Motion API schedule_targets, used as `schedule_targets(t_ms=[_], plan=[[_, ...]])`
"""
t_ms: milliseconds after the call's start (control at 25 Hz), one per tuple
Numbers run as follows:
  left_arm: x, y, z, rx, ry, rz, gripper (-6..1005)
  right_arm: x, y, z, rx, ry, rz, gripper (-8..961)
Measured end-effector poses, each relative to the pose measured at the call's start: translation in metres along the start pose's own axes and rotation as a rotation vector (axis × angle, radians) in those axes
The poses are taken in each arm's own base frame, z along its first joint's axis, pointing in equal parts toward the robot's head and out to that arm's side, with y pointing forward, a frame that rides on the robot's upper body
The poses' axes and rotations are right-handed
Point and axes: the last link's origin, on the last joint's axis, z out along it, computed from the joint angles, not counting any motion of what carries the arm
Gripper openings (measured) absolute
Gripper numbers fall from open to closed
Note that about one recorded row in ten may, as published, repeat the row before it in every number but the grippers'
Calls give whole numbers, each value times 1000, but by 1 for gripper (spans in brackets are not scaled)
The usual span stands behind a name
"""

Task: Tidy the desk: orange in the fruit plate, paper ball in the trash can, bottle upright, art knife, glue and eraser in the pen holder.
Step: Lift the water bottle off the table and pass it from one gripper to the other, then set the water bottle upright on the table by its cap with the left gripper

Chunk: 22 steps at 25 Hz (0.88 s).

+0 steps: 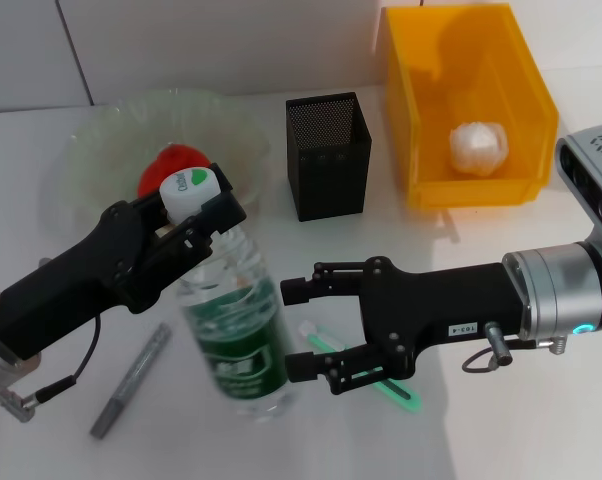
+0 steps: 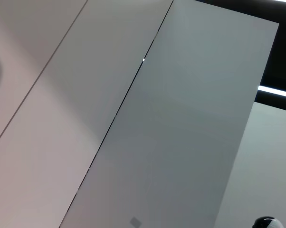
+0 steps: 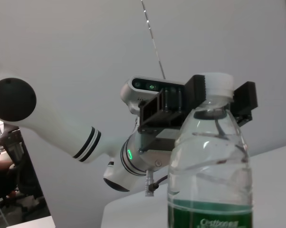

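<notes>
Standing at lower centre, the bottle [image 1: 236, 340] has its cap clamped by the left tool [image 1: 194, 213]. Right tool [image 1: 303, 330], spread apart, waits beside it over a green art knife [image 1: 393, 388]. Grey marker pen [image 1: 131, 380] lies lower left on the white tabletop [image 1: 501, 420]; mesh pen holder [image 1: 327, 155] behind.

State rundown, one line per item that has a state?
bottle: upright, cap on, gripped at the cap
left gripper: shut on bottle
right gripper: open, beside the bottle
orange: in fruit plate
paper ball: in trash can
pen holder: upright
</notes>
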Motion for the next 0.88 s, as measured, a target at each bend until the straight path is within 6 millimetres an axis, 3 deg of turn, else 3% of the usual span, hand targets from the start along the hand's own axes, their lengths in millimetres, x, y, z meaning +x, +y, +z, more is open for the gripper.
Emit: schedule_targets(t_ms=[280, 640, 880], plan=[[6, -2, -4, 5, -8, 45, 441, 3, 0, -18, 77, -49, 16, 840], [21, -9, -22, 83, -31, 294, 441, 21, 10, -80, 322, -125, 24, 840], [22, -22, -23, 162, -64, 383, 440, 26, 12, -90, 363, -125, 37, 840]])
